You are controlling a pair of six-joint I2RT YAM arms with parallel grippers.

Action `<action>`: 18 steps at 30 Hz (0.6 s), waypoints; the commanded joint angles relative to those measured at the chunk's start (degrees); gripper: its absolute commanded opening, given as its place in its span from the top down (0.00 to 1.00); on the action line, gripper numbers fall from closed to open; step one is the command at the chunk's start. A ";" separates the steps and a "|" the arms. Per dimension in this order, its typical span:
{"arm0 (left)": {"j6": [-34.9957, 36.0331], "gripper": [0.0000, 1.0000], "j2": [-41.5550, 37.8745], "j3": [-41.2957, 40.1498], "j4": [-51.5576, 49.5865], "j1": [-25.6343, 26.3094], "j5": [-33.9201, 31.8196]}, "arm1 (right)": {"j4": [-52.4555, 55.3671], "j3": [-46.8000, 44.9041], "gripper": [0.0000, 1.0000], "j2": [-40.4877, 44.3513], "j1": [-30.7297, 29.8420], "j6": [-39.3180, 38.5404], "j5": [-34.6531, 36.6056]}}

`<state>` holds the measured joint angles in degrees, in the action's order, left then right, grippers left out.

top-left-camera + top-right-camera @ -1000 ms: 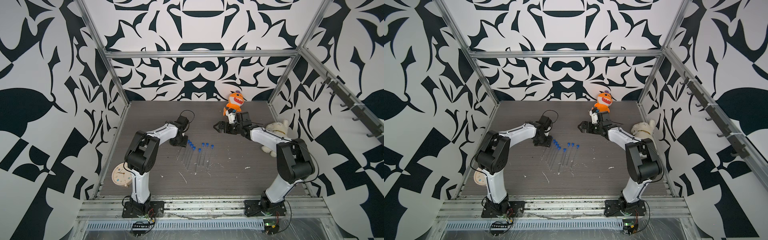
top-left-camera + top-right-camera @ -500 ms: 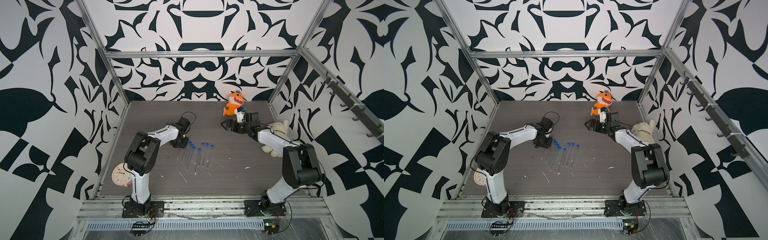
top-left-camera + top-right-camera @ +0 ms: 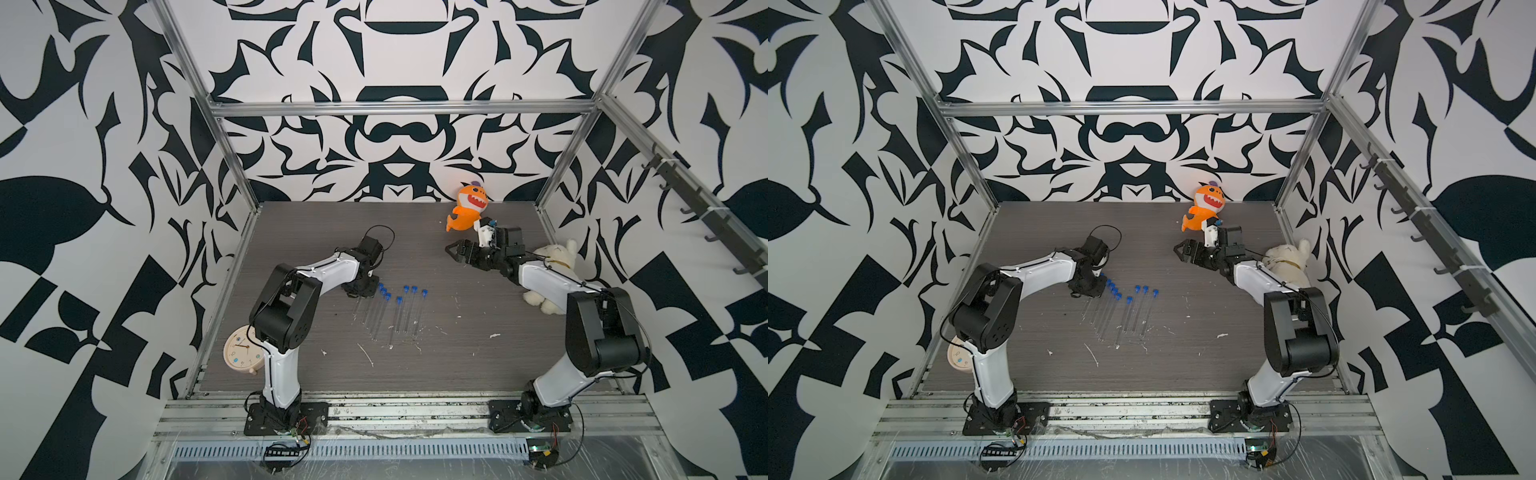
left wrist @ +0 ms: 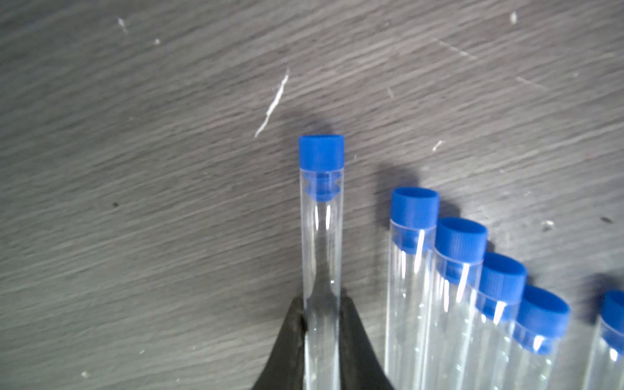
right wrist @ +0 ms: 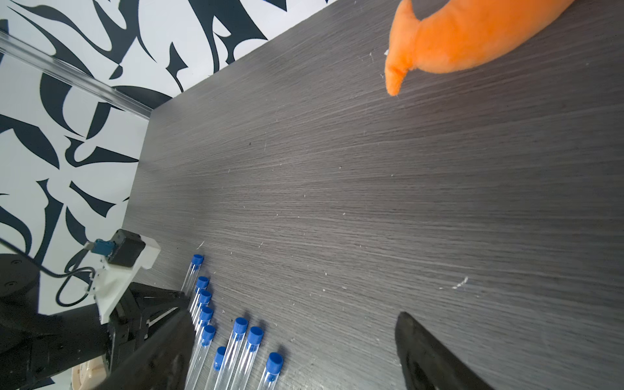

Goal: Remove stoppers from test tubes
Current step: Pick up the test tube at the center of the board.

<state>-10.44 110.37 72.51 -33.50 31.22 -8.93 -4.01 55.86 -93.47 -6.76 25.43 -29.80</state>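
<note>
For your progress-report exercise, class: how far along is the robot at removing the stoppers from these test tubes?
Done: nothing yet; every blue stopper in view is plugged in, none lies loose. In hand: the left claw is shut on one tube, stopper in place; the right claw is open, away near the orange plush. Left: all the tubes, the held one first, probably.

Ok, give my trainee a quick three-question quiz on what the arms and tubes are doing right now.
1. True or false: the left gripper has its fingers clamped on a test tube with its stopper in place.
2. The right gripper is: A shut on a stopper; B open and empty; C shut on a tube.
3. How many blue stoppers show in the right wrist view?
Key: 1 true; 2 B; 3 nine.
</note>
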 commanded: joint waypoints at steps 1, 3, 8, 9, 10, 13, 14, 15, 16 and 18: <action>0.94 0.87 0.02 -2.46 -0.61 0.42 0.93 | -2.51 -0.39 0.08 1.06 0.40 1.11 -1.48; 1.26 0.88 -0.56 -2.55 -0.34 0.46 0.59 | -2.93 -0.65 0.08 1.09 0.74 1.63 -1.99; 2.02 0.92 -2.54 -2.21 0.11 0.44 -0.08 | -3.84 -1.05 0.06 1.10 0.90 2.60 -3.45; 2.16 0.92 -2.85 -1.83 0.02 0.44 -0.25 | -3.98 -1.18 0.06 1.10 0.96 2.74 -3.67; 2.26 0.93 -3.13 -1.46 -0.12 0.45 -0.31 | -4.07 -1.39 0.06 1.18 1.04 2.91 -3.92; 2.65 0.93 -3.90 -0.51 -0.61 0.43 -0.39 | -4.62 -2.29 0.06 1.65 1.25 3.00 -4.87; 2.70 0.93 -4.13 -0.08 -0.91 0.46 -0.43 | -4.87 -2.86 0.06 2.00 1.28 3.03 -5.15; 2.72 0.94 -4.57 0.43 -1.13 0.44 -0.45 | -5.35 -3.49 0.06 2.39 1.30 2.96 -5.42; 2.62 0.95 -5.11 0.87 -1.37 0.44 -0.40 | -5.64 -4.10 0.06 2.79 1.30 2.93 -5.44; 2.46 0.96 -7.06 2.49 -1.74 0.43 0.46 | -6.72 -5.89 0.05 3.91 1.36 2.78 -5.52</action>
<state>-8.49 107.28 72.36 -33.47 31.51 -9.15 -7.75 51.77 -92.84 -5.69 28.14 -33.74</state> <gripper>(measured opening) 0.178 0.945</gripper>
